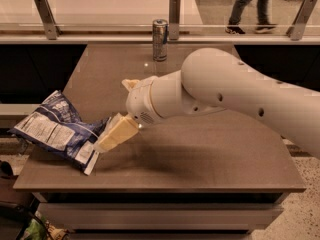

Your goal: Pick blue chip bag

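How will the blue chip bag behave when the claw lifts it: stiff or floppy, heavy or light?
Probably floppy: the blue chip bag is crumpled. Its glossy foil may slip. It lies rather flat, so likely light. The claw hovers at its edge.
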`<state>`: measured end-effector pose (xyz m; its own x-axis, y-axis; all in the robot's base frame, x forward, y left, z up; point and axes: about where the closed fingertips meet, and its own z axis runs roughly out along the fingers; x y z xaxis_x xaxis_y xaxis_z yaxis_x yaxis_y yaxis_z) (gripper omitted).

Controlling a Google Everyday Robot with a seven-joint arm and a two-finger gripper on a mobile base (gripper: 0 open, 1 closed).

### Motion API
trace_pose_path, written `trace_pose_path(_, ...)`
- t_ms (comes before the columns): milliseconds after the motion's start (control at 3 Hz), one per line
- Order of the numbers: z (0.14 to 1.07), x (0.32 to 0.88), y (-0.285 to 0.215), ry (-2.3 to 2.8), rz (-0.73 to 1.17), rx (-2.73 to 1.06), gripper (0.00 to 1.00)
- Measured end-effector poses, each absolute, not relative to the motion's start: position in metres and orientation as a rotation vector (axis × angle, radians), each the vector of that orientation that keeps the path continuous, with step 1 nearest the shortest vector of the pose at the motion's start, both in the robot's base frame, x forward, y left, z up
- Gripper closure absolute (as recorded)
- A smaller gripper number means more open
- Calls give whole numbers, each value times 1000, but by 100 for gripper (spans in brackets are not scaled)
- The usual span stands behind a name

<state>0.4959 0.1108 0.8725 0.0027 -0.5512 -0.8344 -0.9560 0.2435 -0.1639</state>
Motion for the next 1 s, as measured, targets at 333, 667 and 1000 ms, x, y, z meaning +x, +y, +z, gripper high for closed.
trace_pose_path(333, 874, 482, 132, 1647, 616, -1441, 0)
trace_pose_path(667, 871, 475, 159, 1616, 663, -1485, 0)
trace_pose_path(1000, 861, 477, 187, 1589, 723, -1532, 0)
